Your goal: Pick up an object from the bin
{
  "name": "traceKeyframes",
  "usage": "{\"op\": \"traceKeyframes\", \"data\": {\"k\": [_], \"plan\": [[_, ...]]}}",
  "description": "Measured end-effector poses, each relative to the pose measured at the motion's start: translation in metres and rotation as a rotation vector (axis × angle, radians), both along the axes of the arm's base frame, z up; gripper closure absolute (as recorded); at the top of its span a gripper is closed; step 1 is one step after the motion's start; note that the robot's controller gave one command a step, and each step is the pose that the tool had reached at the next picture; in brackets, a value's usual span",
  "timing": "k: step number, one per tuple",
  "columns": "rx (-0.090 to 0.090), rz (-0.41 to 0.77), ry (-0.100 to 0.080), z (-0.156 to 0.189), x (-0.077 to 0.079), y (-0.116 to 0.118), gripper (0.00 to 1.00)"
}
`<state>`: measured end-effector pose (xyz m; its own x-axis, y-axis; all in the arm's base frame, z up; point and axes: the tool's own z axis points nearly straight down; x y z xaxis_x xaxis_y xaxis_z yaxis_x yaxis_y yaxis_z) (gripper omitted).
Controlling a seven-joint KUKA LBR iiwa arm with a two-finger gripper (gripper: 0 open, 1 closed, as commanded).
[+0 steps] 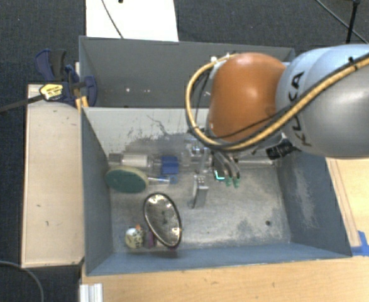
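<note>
Silver oval (163, 219) lies by the bin's (140, 74) front wall, left of centre. My tool (198, 199) hangs just right of its upper end, over bare floor; open or closed, I cannot tell. A blue block (169, 165) sits beyond, toward the back. The arm (335, 99) reaches in from the right, wrist pointing down.

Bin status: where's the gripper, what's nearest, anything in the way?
Gripper at bin centre, above bare floor. Nearest: blue block, view's left; shiny oval, lower left. Neither touching it.
</note>
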<state>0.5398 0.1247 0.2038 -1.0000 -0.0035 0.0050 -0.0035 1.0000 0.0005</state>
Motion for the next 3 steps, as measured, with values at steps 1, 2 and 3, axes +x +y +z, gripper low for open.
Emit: {"op": "traceKeyframes", "data": {"k": [1,2,3], "plan": [[0.000,0.122,-0.003,-0.135,-0.024,0.045,0.00],[0.002,0.113,-0.010,-0.128,-0.021,0.045,1.00],[0.003,0.117,-0.013,0.005,-0.027,0.062,1.00]]}}
